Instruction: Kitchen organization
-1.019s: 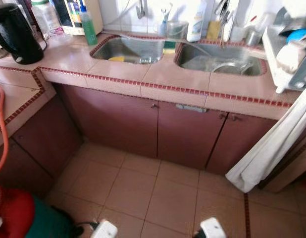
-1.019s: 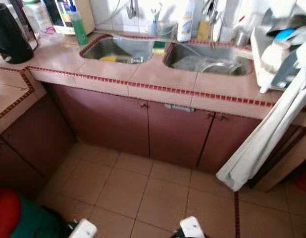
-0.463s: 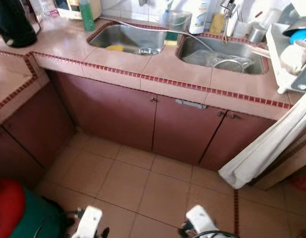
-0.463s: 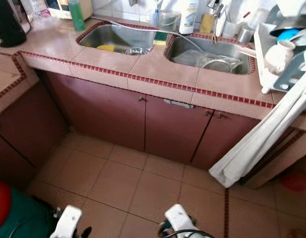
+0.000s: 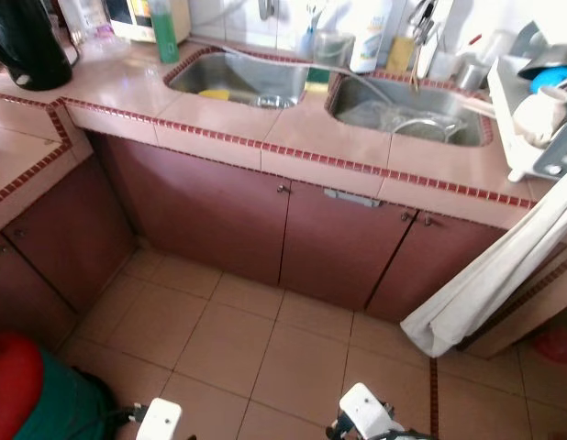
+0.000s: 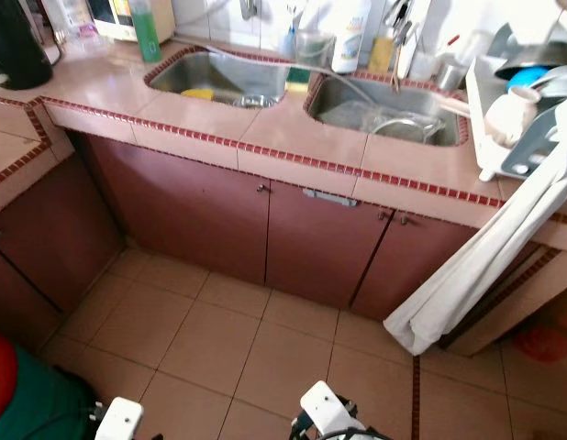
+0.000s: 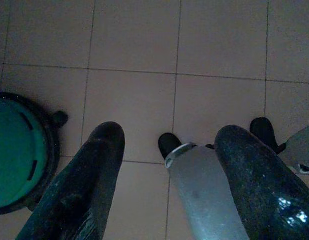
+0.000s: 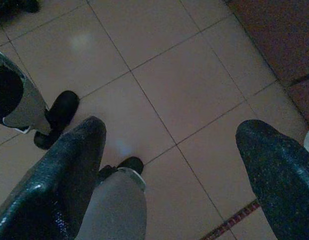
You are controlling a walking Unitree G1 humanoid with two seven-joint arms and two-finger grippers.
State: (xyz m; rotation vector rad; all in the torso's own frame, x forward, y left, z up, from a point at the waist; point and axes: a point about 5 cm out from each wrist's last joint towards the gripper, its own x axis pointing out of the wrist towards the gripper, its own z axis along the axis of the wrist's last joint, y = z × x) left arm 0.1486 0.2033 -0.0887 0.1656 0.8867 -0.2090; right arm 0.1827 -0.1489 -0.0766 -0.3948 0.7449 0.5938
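A pink tiled counter [image 5: 306, 137] with a red mosaic edge carries a double steel sink. Something yellow lies in the left basin [image 5: 238, 78], and metal ware lies in the right basin [image 5: 407, 115]. A black kettle [image 5: 27, 46], a green bottle [image 5: 161, 32] and a white bottle [image 5: 368, 37] stand on the counter. Both arms hang low over the tiled floor. My left gripper [image 7: 170, 131] is open with nothing between its fingers, and my right gripper [image 8: 172, 127] is open and holds nothing.
Closed maroon cabinet doors [image 5: 325, 243] run under the counter. A white dish rack [image 5: 531, 101] sits at the right end, with a white cloth [image 5: 494, 275] hanging below it. A red and green cylinder [image 5: 36, 399] stands at my lower left, its green base [image 7: 17, 150] by my left gripper.
The whole picture has shifted a little as the camera moved. Nothing on the counter or the floor has moved, and both arms are moving a little.
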